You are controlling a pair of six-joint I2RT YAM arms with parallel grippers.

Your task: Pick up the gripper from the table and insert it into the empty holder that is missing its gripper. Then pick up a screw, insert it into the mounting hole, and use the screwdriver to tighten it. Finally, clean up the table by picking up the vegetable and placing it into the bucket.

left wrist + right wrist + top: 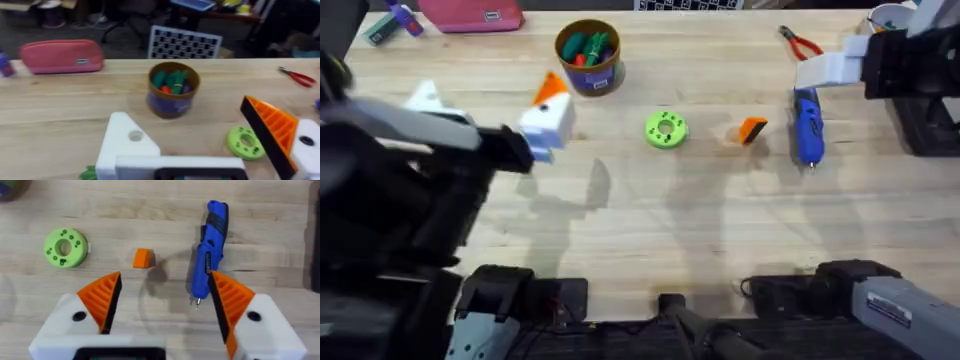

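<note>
Between green disc point(666, 130) and screwdriver point(807, 126): orange block point(752, 130).

Orange block point(752, 130) on table between lime disc point(666, 130) and blue screwdriver point(807, 124); bucket point(588, 56) farther back.

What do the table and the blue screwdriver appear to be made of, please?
The table looks like light wood with a smooth finish, showing grain lines and plank seams. The screwdriver appears to be moulded plastic, glossy blue, with a thin, probably metal, bit at its tip.

Robotics lab; calibration checkerboard point(184, 43) behind workbench point(650, 210).
</note>
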